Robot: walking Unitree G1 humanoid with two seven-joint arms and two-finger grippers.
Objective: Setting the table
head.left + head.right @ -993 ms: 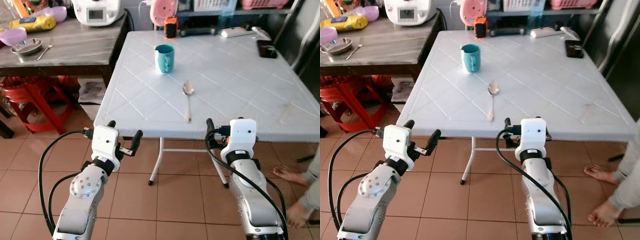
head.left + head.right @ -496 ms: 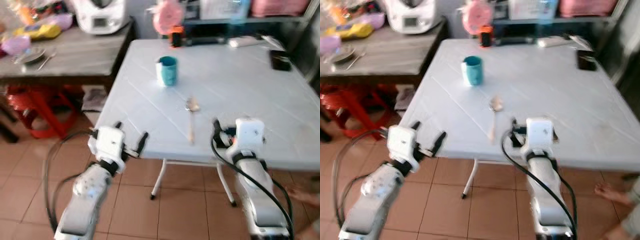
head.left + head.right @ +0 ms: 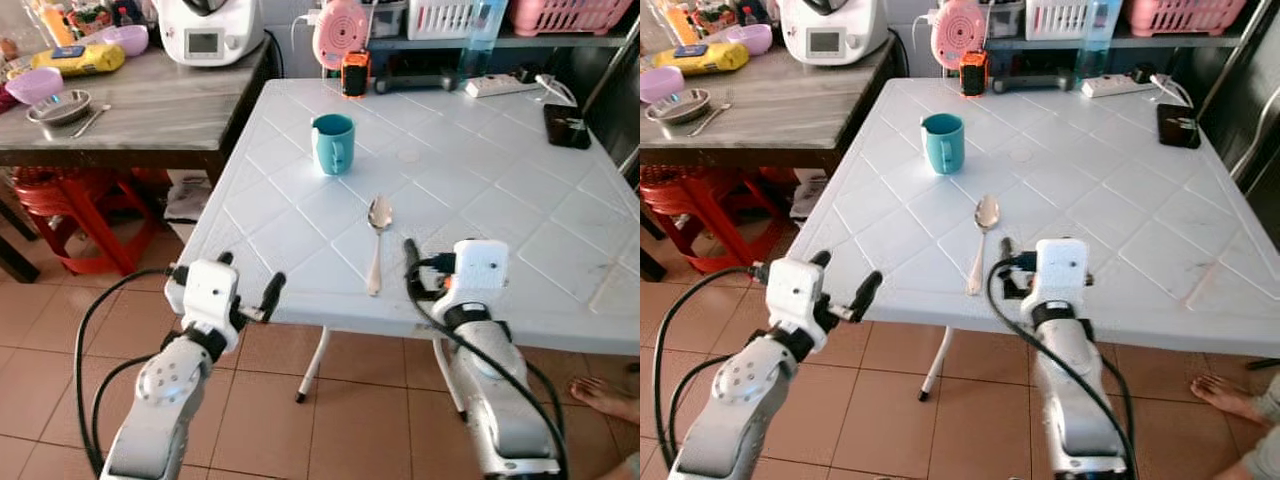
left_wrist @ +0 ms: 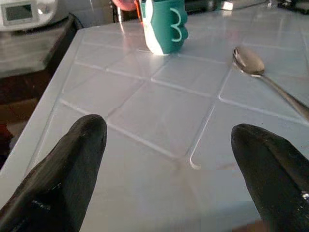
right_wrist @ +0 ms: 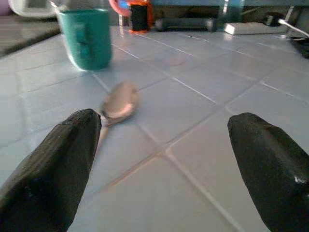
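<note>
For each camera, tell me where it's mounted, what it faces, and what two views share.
Left eye, right eye: on the head, looking down at the white table, with both arms showing.
Left wrist: looks between open black fingers at the teal mug.
Right wrist: looks between open fingers toward the spoon.
Shared: mug and spoon.

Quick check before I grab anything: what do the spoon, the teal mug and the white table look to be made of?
Spoon: metal, probably stainless steel; silvery, polished bowl catching light.
Teal mug: likely glazed ceramic, though plastic is possible; smooth, evenly coloured wall with a soft sheen.
White table: moulded plastic, slightly glossy; diamond grid pressed into the top and a rounded lip at the edge.
</note>
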